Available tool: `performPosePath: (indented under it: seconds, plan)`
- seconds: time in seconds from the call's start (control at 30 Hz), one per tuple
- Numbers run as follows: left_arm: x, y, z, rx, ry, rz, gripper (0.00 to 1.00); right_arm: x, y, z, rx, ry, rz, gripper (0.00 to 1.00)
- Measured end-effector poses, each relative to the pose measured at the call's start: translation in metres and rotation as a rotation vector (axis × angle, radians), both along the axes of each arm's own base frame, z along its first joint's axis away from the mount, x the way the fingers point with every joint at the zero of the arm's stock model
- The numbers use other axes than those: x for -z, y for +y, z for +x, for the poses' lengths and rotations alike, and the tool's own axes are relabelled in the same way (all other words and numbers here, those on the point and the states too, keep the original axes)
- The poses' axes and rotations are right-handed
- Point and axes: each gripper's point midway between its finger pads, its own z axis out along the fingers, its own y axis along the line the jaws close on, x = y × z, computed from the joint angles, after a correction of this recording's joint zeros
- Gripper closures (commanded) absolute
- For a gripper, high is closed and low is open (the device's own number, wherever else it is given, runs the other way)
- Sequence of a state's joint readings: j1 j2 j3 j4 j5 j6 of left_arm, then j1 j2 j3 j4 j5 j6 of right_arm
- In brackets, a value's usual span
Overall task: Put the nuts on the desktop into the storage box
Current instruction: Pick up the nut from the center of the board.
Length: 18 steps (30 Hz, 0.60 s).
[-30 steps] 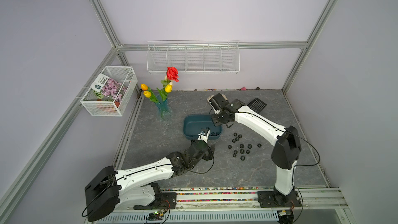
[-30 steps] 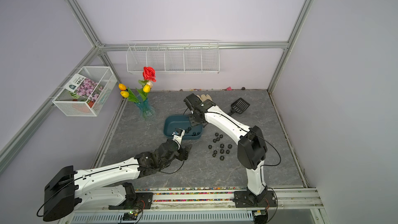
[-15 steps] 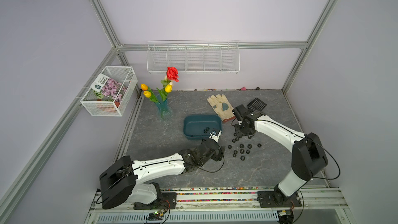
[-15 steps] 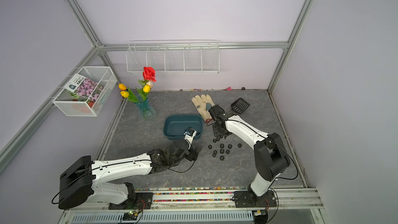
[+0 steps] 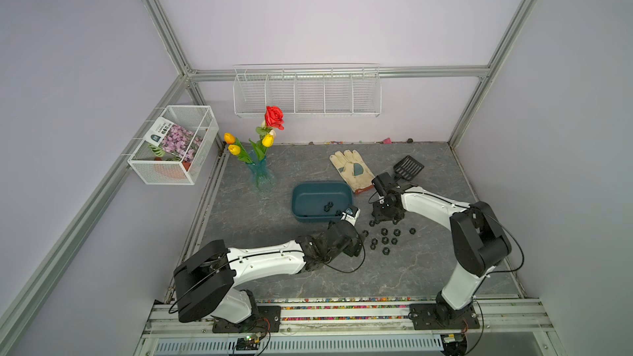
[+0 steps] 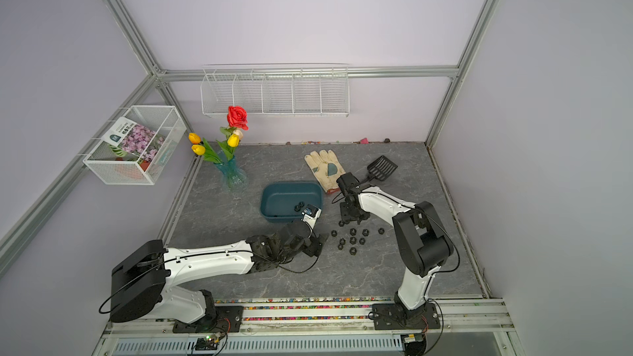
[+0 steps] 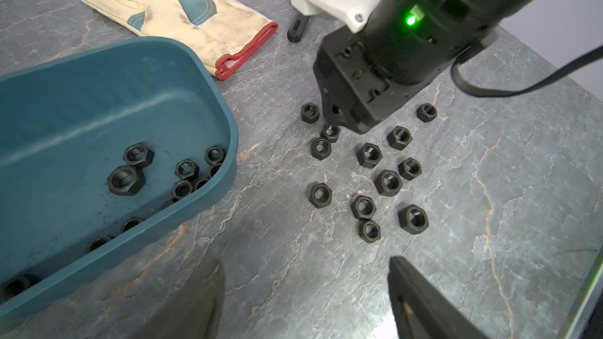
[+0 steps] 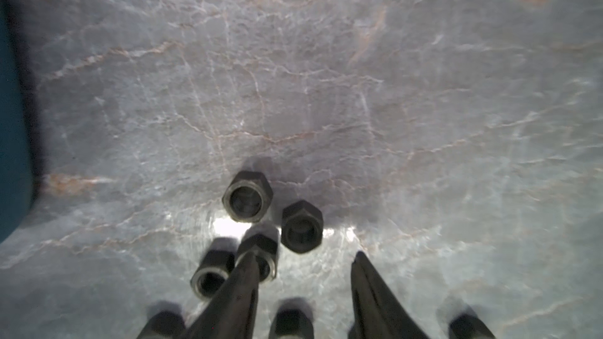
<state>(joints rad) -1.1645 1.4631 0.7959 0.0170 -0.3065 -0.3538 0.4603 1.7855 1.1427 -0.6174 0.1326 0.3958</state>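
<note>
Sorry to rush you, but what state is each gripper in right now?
Left gripper: open, holding nothing.
Right gripper: open, low over the loose nuts, none gripped.

We see small black hexagonal nuts (image 7: 369, 155) lying flat in a loose cluster on the dark grey, pale-veined desktop (image 5: 421, 268), just beside the storage box (image 5: 315, 196). The box is a teal-blue, low-walled tray with rounded corners, and more nuts (image 7: 126, 180) rest inside it near one end.
</note>
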Motion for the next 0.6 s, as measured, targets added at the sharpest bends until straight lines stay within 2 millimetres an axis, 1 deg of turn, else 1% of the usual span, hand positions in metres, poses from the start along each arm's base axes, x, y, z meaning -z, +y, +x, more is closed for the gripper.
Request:
performPosePath:
  seconds: [0.6]
  plan:
    - [0.001,-0.004,0.001,0.000,0.002,0.002,0.19,0.004,0.001,0.013,0.009,-0.021,0.016,0.56]
